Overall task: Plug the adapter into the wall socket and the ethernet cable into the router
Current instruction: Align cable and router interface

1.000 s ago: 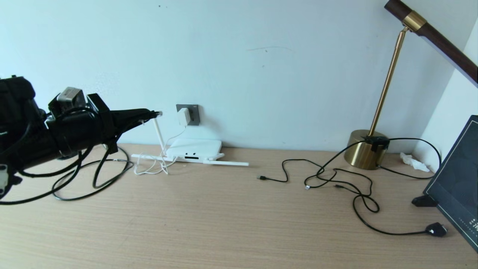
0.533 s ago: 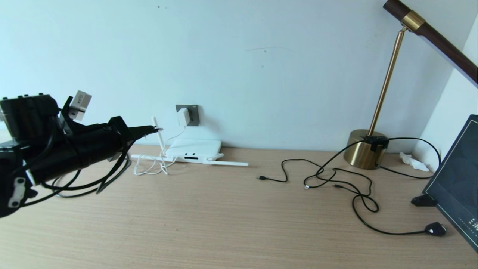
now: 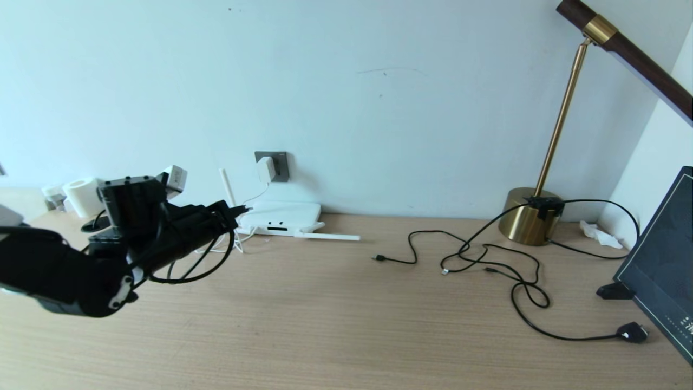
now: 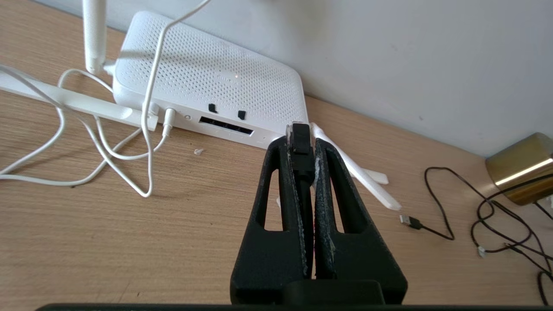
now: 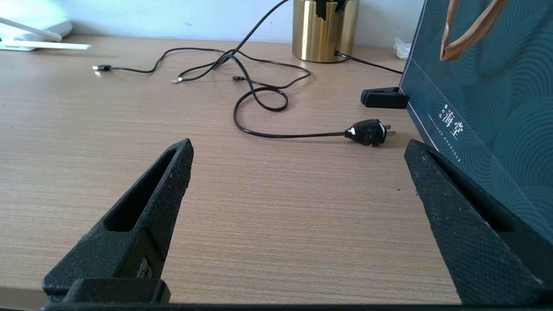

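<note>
My left end effector [image 4: 302, 142] is clamped on the ethernet cable [image 4: 301, 140], whose black plug with its clear clip sticks out just past my fingertips; the cable's slack loops down under my left arm [image 3: 189, 265]. In the left wrist view the plug hangs above the worktop [image 3: 335, 325], just short of the router [image 4: 207, 86] and not touching it, a little to one side of the long dark port slot [image 4: 225, 126] in the router's near face. The router lies flat on the worktop against the wall, one antenna [image 3: 227, 187] standing up and others lying along the wood. The adapter [image 3: 266, 169] already sits in the wall socket [image 3: 279, 165] above the router, its thin white cord [image 4: 147, 129] trailing down to the router's near face. My right end effector [image 5: 298, 168] is spread wide and empty, well above bare worktop near a black cord with a chunky plug [image 5: 369, 131] and a dark bag [image 5: 484, 86]
</note>
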